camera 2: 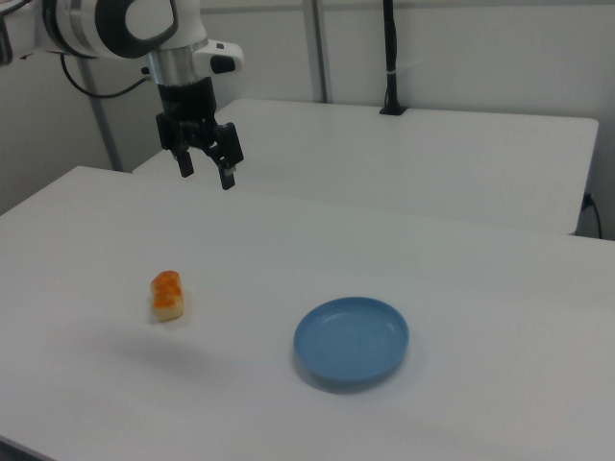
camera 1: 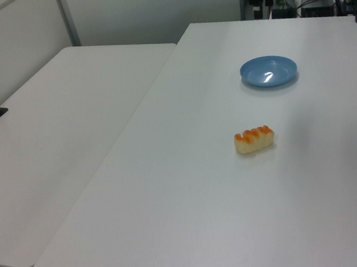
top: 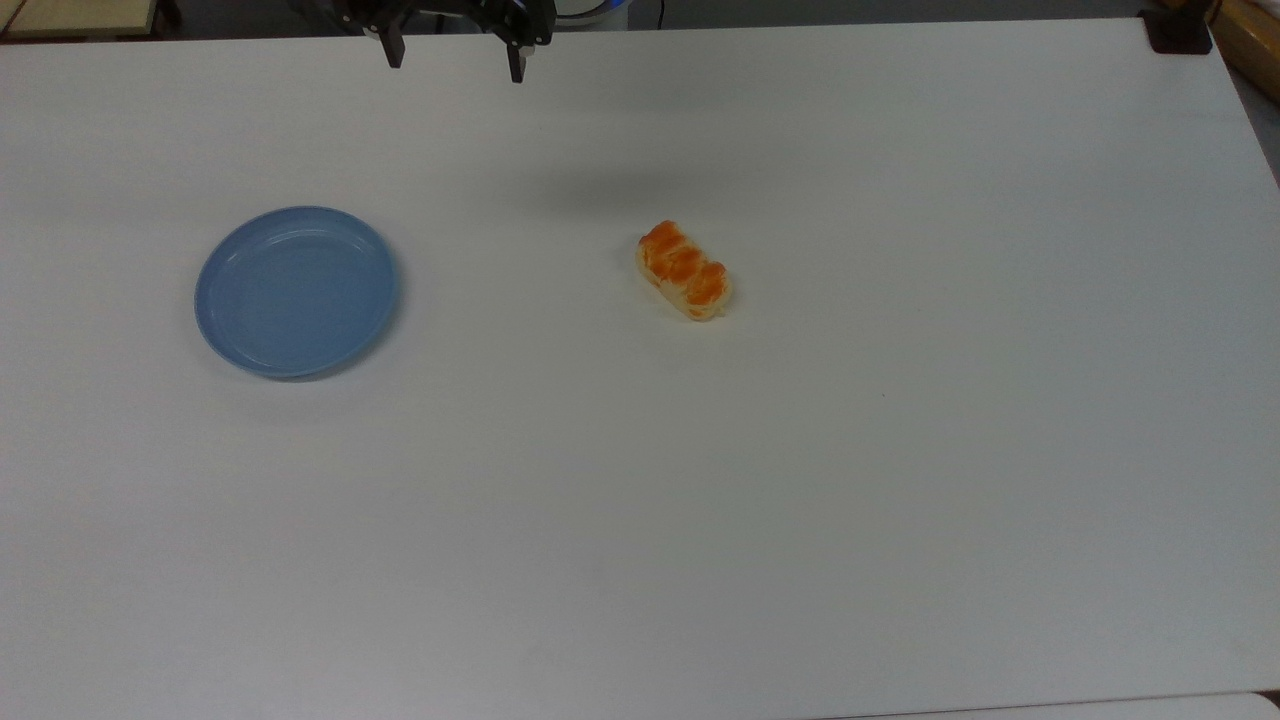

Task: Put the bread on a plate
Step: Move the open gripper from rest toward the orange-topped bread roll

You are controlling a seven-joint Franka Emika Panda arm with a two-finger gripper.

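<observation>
gripper: the gripper (camera 2: 205, 173) hangs high above the table (top: 900, 500), fingers pointing down, spread wide with clear space between them, holding nothing. in the top view it sits at the top edge (top: 455, 62), over the table's far side.
bread: the bread (top: 685, 271) lies flat on the bare table, glazed bumps up, nothing touching it. also seen in the left view (camera 1: 254, 140) and the right view (camera 2: 166, 294).
bread from gripper: in the top view the bread is below and to the right of the gripper, well apart. in the right view it is down and slightly left of the fingers, with a long drop between them.
long axis: in the top view the bread runs diagonally, from upper left to lower right. the 2 fingers line up roughly along the top view's left-right, so i judge the wrist needs a turn to close across the bread's short width.
plate: the plate (top: 296, 291) (camera 2: 352, 340) is empty, well apart from the bread, on the top view's left. in the right view it lies right of the bread; in the left view, beyond it (camera 1: 268, 71).
step: approach not yet begun in effect; the bread is ungrasped, the task at its start.
next move: likely travel over the bread, align, then descend.
risk: a grip along the length could let the roll slip or tip.
</observation>
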